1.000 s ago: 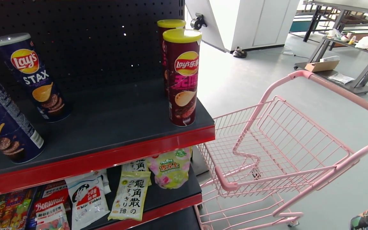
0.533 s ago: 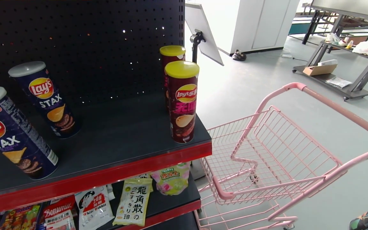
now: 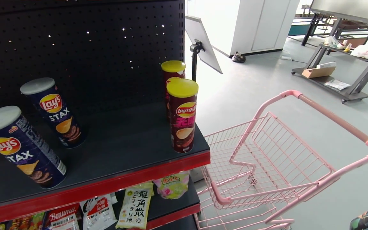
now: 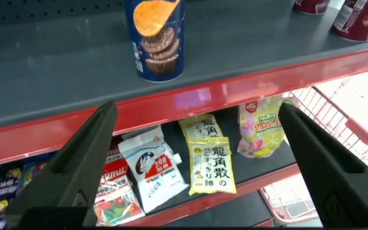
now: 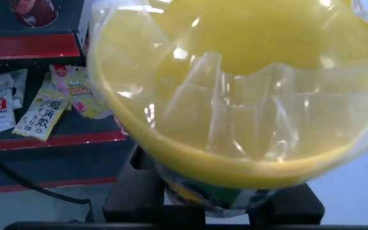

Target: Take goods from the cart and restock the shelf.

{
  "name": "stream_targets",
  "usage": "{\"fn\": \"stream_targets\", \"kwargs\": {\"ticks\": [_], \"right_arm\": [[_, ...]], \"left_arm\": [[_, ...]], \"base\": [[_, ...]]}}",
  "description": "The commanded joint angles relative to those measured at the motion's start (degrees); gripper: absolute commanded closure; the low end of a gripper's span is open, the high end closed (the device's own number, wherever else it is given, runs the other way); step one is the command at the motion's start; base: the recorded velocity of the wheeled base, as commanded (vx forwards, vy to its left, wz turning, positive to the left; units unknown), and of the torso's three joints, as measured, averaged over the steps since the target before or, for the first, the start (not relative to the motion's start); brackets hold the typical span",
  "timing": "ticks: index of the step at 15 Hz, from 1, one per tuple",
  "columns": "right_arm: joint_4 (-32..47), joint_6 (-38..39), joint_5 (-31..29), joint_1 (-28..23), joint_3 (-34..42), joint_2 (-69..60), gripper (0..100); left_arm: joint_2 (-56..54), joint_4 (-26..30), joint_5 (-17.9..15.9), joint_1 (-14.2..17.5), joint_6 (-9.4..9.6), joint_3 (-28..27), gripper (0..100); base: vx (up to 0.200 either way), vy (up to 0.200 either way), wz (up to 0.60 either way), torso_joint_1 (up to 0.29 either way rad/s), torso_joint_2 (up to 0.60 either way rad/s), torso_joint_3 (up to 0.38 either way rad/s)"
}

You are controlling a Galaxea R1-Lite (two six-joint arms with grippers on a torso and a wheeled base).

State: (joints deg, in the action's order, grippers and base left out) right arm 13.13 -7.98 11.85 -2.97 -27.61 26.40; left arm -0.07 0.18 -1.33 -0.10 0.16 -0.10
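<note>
LEFT CLAW IDLE, RIGHT CLAW LOADED: Your left claw (image 4: 197, 108) hung released at the shelf (image 4: 190, 99), its two dark fingers (image 4: 75, 166) spread wide on either side of the red front edge. Just past those fingers a blue can (image 4: 155, 38) stood upright on the upper board. Farther past them, on the lower board, lay a white bag (image 4: 147, 167), a yellow sachet (image 4: 213, 163) and a green-and-pink pouch (image 4: 260, 128). Pink wire of the cart (image 4: 312, 108) showed beyond one finger.

Your right claw (image 5: 209, 201) was clenched on a yellow-lidded can (image 5: 235, 83). Its lid was turned toward the wrist camera and blocked nearly everything beyond the claw. The lower board's sachets showed at one side.

From the head camera, two maroon cans (image 3: 183, 115) stood one behind the other at the shelf end beside the cart. A second blue can (image 3: 22, 147) stood near the front edge at the far end. You could not tell how far the cart stood from either claw.
</note>
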Motion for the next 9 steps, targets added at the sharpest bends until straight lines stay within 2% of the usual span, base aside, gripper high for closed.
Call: {"fn": "stream_targets", "kwargs": {"ticks": [1,5,9], "right_arm": [[0.1,-0.4,0.0,0.0,0.2,0.1,100],[0.1,-0.4,0.0,-0.3,0.6,-0.8,100],[-0.1,-0.4,0.0,-0.3,1.6,-1.4,100]], "left_arm": [[0.1,0.0,0.0,0.0,0.02,0.0,0],[0.1,0.0,0.0,0.0,0.02,0.0,0],[0.1,0.0,0.0,0.0,0.02,0.0,0]], "base": [[0.000,0.000,0.00,0.105,-0.29,-0.159],[0.000,0.000,0.00,0.016,-0.03,-0.021],[0.000,0.000,0.60,0.004,0.00,0.001]]}}
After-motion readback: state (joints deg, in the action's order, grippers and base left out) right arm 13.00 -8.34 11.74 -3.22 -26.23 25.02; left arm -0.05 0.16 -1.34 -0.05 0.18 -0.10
